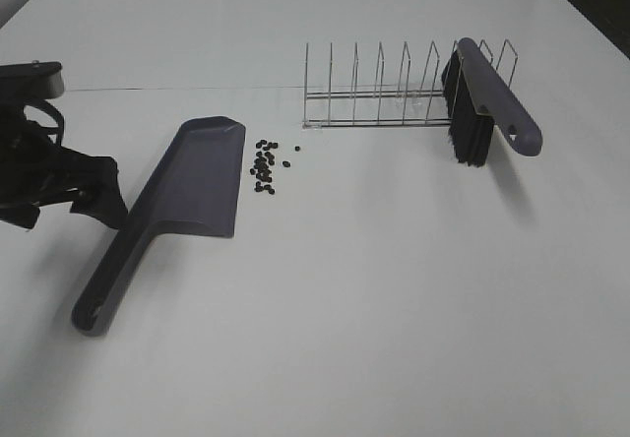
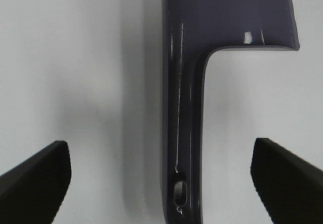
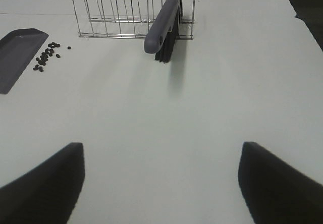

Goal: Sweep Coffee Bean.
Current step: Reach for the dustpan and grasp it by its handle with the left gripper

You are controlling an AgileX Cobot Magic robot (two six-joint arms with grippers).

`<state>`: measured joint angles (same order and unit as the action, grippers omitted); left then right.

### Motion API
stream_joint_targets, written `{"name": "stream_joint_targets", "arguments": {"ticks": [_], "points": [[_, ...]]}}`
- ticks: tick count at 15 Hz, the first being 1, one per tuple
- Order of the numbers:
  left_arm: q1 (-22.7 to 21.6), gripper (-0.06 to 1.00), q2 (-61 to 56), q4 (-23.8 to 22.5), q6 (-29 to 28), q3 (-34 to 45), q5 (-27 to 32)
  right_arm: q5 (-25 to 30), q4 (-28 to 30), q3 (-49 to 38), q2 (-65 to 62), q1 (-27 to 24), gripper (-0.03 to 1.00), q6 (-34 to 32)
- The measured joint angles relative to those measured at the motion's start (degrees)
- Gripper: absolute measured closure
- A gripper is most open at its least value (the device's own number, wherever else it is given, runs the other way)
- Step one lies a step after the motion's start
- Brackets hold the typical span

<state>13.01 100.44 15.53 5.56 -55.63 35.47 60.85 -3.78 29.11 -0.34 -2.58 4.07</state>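
The coffee bean pile [image 1: 264,166] [image 3: 46,57] is a loose cluster of tiny dark beans on the white table, just right of the grey-purple dustpan [image 1: 192,186] [image 3: 17,52]. The pan's long handle [image 2: 181,133] runs toward the front left. My left gripper [image 1: 98,193] [image 2: 161,178] is open, and in the left wrist view the handle lies between its fingers with wide gaps on both sides. A purple brush [image 1: 492,97] [image 3: 162,24] with black bristles leans in a wire rack. My right gripper [image 3: 161,183] is open over bare table, well short of the brush.
The wire rack [image 1: 379,93] [image 3: 111,12] stands behind the beans, at the centre right of the table, with the brush at its right end. The table's dark right edge [image 3: 303,12] lies beyond the rack.
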Motion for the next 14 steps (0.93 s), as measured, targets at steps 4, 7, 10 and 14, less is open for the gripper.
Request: {"name": "stream_joint_targets", "arguments": {"ticks": [4, 7, 10, 14], "points": [[2.5, 0.07, 4.5, -0.2, -2.3, -0.6, -0.1, 0.0, 0.0, 0.0, 0.0, 0.0, 0.26, 0.0], [2.8, 0.10, 8.1, -0.5, -3.3, -1.2, 0.0, 0.0, 0.0, 0.0, 0.0, 0.0, 0.26, 0.0], [2.8, 0.12, 11.0, -0.5, -3.5, -2.0, 0.1, 0.0, 0.0, 0.0, 0.0, 0.0, 0.26, 0.0], [2.8, 0.20, 14.3, -0.6, -3.7, -5.6, 1.7, 0.0, 0.0, 0.0, 0.0, 0.0, 0.26, 0.0]]}}
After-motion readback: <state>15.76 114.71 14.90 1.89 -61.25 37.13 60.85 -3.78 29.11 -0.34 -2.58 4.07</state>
